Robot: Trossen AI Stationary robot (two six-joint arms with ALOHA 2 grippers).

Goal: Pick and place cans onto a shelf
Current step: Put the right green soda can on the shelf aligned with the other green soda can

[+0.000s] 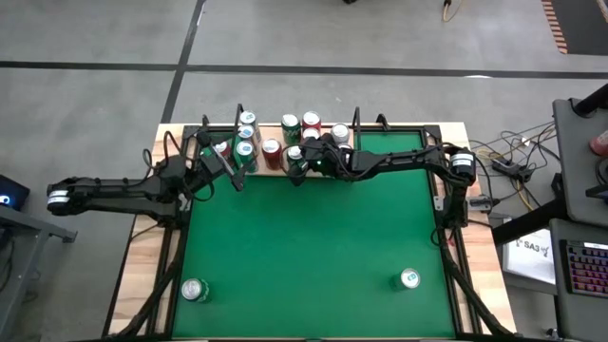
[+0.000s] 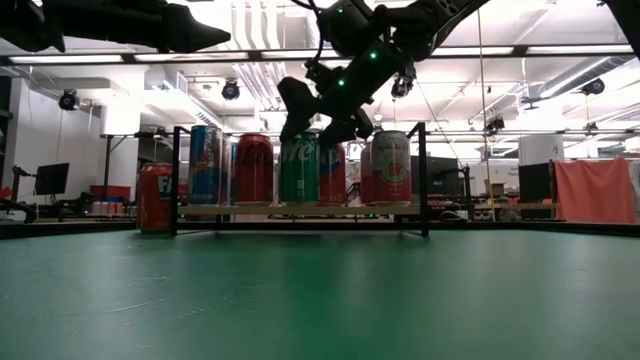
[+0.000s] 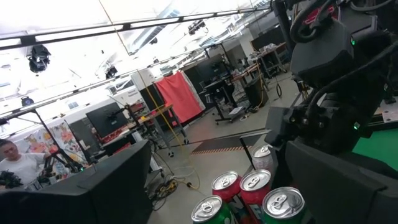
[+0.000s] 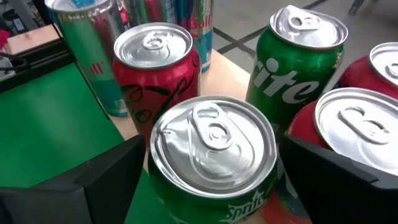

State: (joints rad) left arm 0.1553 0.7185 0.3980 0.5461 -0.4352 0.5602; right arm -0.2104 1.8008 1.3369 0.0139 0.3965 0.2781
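The shelf (image 2: 250,211) lies at the table's far edge and bears several upright cans (image 1: 271,152), red, green and blue. My right gripper (image 1: 298,167) hangs open over the shelf's near side. Its fingers (image 4: 93,186) stand on either side of the top of a green Sprite can (image 4: 211,155), which stands upright on its base among the others. My left gripper (image 1: 228,171) waits open above the shelf's left end, with nothing between its fingers. Two more cans (image 1: 195,290) (image 1: 409,278) stand on the green table near its front edge.
Black wire uprights (image 2: 176,180) (image 2: 424,180) rise at the shelf's two ends. A red can (image 2: 155,198) stands on the table just left of the shelf. Between the shelf and the two front cans the green tabletop (image 1: 313,247) holds nothing. Desks and a keyboard stand beyond the table's right edge.
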